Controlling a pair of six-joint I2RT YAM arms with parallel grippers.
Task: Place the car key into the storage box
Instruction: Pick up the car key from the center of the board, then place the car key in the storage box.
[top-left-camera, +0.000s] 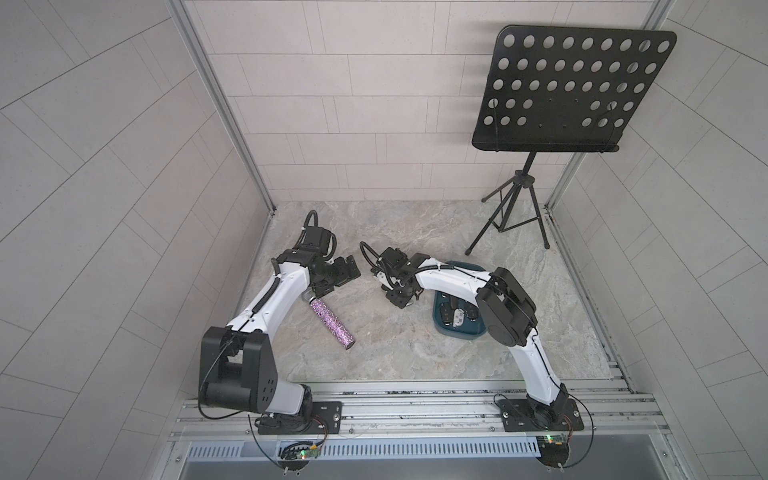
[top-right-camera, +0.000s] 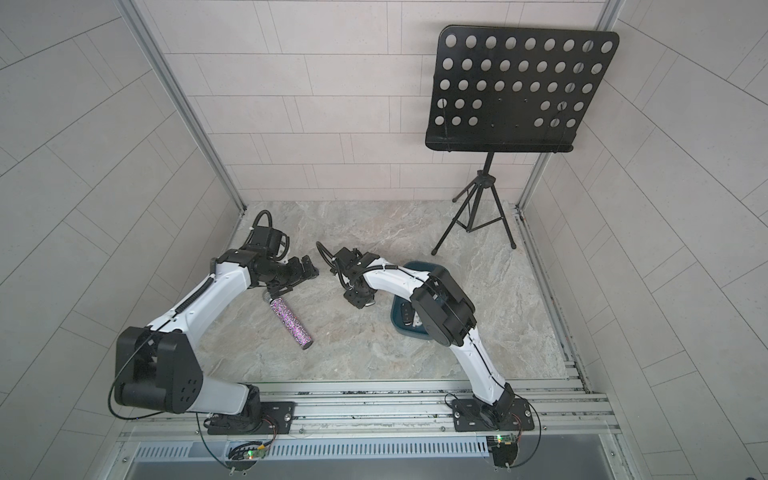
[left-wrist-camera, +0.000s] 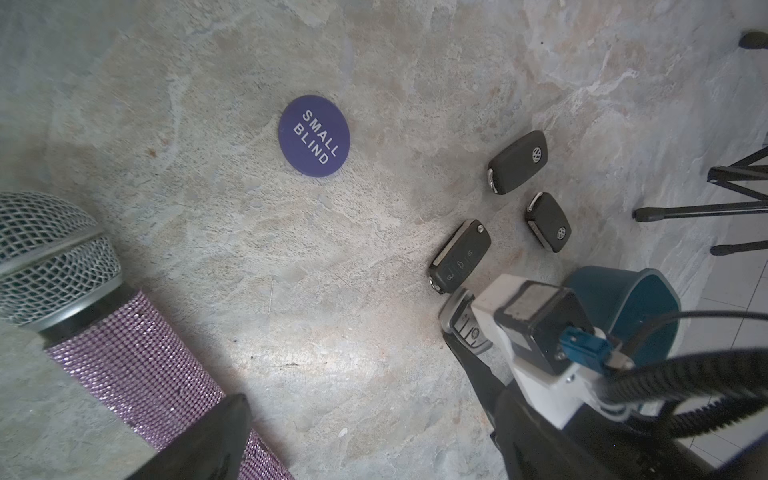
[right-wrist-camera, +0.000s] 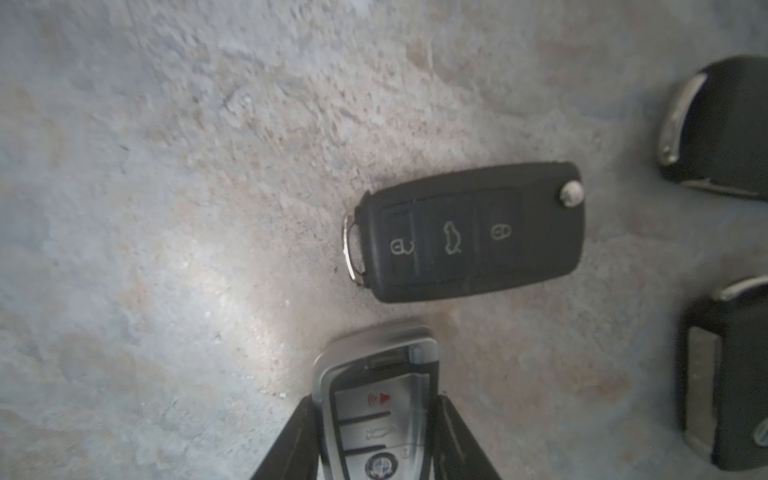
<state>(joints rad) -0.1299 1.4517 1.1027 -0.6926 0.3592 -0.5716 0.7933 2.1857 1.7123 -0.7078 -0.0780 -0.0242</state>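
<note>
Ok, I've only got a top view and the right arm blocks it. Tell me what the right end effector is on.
Observer: In the right wrist view, the right end effector is shut on a silver key fob with a red alarm button.
Operator: Count the keys outside the box.
Observer: The left wrist view shows three black key fobs lying on the table, outside the storage box.
Operator: Report anything else hidden from me.
Observer: A purple disc marked SMALL BLIND lies flat on the table, apart from the fobs and the microphone.
</note>
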